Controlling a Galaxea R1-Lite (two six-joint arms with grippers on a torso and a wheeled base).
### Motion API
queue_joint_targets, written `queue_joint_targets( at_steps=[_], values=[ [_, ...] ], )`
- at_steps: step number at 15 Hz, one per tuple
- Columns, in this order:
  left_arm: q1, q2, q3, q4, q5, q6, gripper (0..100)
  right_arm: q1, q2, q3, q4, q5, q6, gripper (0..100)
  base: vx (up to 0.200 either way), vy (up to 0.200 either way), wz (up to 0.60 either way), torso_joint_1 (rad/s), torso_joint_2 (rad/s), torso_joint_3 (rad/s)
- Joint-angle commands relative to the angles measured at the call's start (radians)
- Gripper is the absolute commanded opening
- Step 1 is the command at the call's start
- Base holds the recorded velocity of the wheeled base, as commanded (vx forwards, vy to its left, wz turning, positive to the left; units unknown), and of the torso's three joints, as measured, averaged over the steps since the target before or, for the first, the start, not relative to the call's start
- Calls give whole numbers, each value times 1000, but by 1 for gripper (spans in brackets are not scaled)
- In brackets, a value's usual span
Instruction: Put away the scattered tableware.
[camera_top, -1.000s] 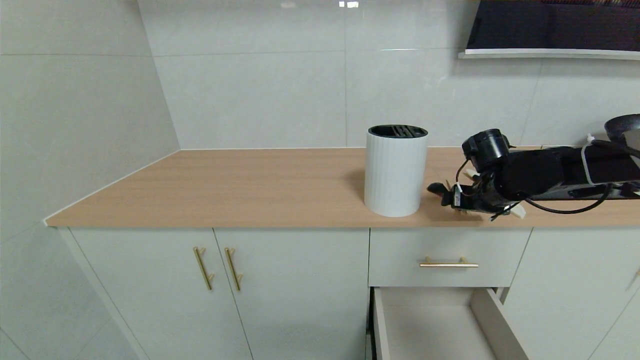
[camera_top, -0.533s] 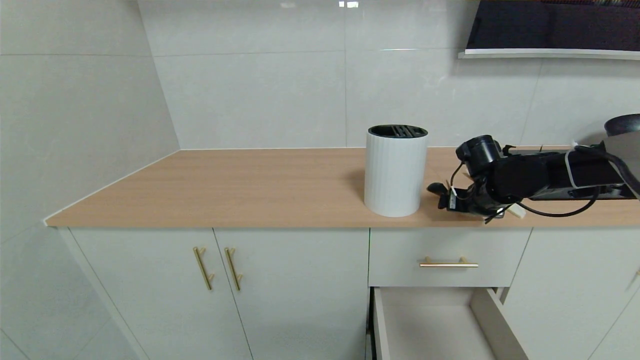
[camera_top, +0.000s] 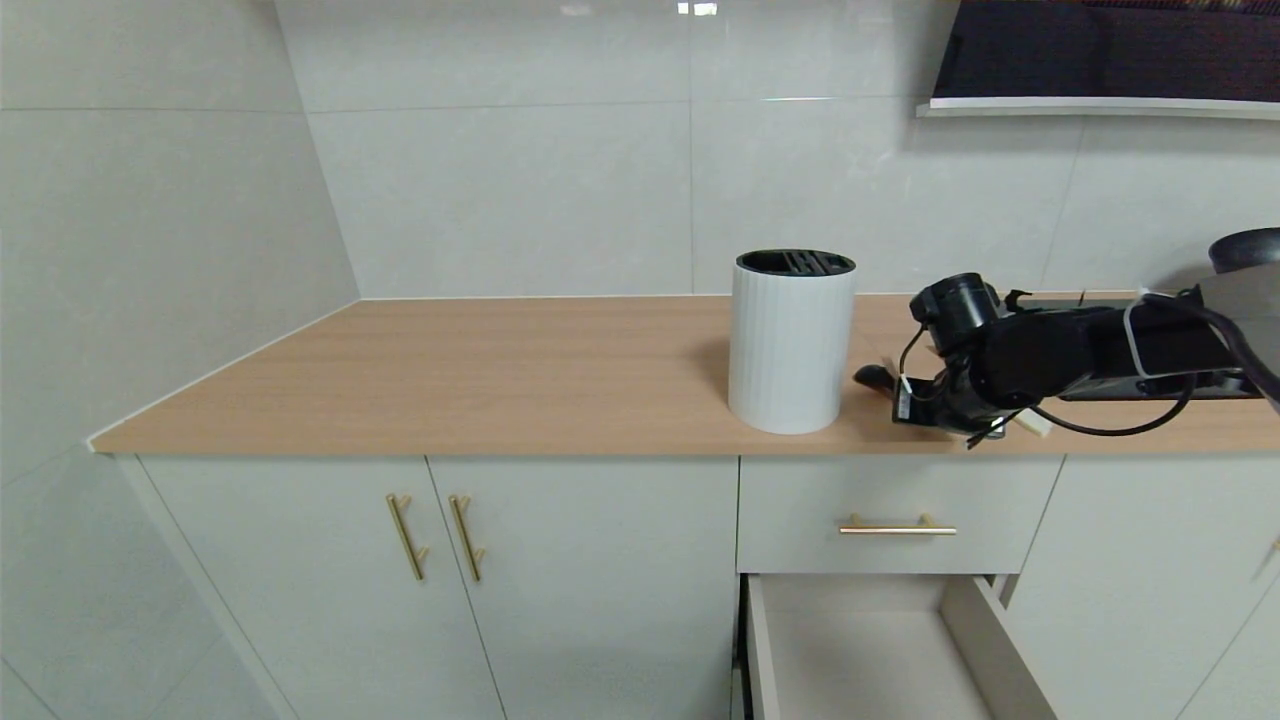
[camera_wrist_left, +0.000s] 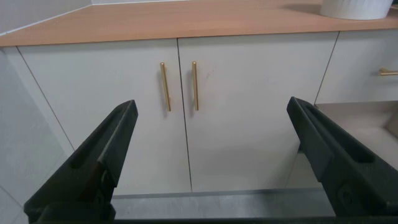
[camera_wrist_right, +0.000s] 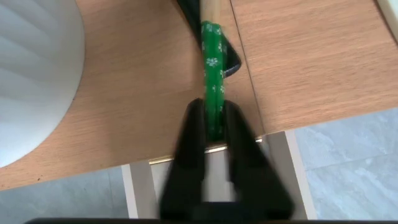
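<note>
Head view: a long wooden tabletop (camera_top: 500, 370) runs along a tiled wall, with pale cabinet doors (camera_top: 450, 600) carrying gold bar handles beneath it. Below a shut drawer front on the right, a lower drawer (camera_top: 860, 650) stands pulled open.

A white ribbed cylinder holder (camera_top: 791, 345) with a black slotted top stands upright on the tabletop, near the front edge. Just beside it, on the robot's right, the right hand (camera_top: 897, 402) lies low over the tabletop, pointing toward the holder.

In the right wrist view, the right hand (camera_wrist_right: 213, 112) has its two black fingers (camera_wrist_right: 194, 124) clamped together on a thin stick (camera_wrist_right: 212, 62) — wooden, with a green flower-patterned band where the fingers pinch it. The stick lies near the tabletop's front edge, close to the holder's (camera_wrist_right: 31, 81) base. Under the stick is a dark, rounded utensil (camera_wrist_right: 228, 60), seen in the head view as a black shape (camera_top: 872, 376) between holder and hand; what it is I cannot tell.

The left hand (camera_wrist_left: 211, 109) is down in front of the cabinet doors (camera_wrist_left: 242, 124) — its fingers (camera_wrist_left: 102, 155) spread wide apart, holding nothing.
</note>
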Motion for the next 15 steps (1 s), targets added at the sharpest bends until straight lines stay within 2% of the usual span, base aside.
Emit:
queue_joint_targets(
  at_steps=[1, 8, 11, 12, 14, 15],
  values=[
    [0, 0, 0, 1, 0, 0, 100, -1, -7, 1, 0, 0, -1, 0, 0, 0, 0, 0, 0, 0],
    [0, 0, 0, -1, 0, 0, 100, -15, -152, 54, 8, 2, 31, 0, 0, 0, 0, 0, 0, 0],
    [0, 0, 0, 1, 0, 0, 100, -15, -344, 193, 6, 12, 46, 0, 0, 0, 0, 0, 0, 0],
    [0, 0, 0, -1, 0, 0, 100, -15, -464, 292, 2, 61, 45, 0, 0, 0, 0, 0, 0, 0],
    [0, 0, 0, -1, 0, 0, 100, -15, -611, 377, 5, 189, 48, 0, 0, 0, 0, 0, 0, 0],
    [0, 0, 0, 1, 0, 0, 100, -15, -654, 416, 0, 215, 48, 0, 0, 0, 0, 0, 0, 0]
  ],
)
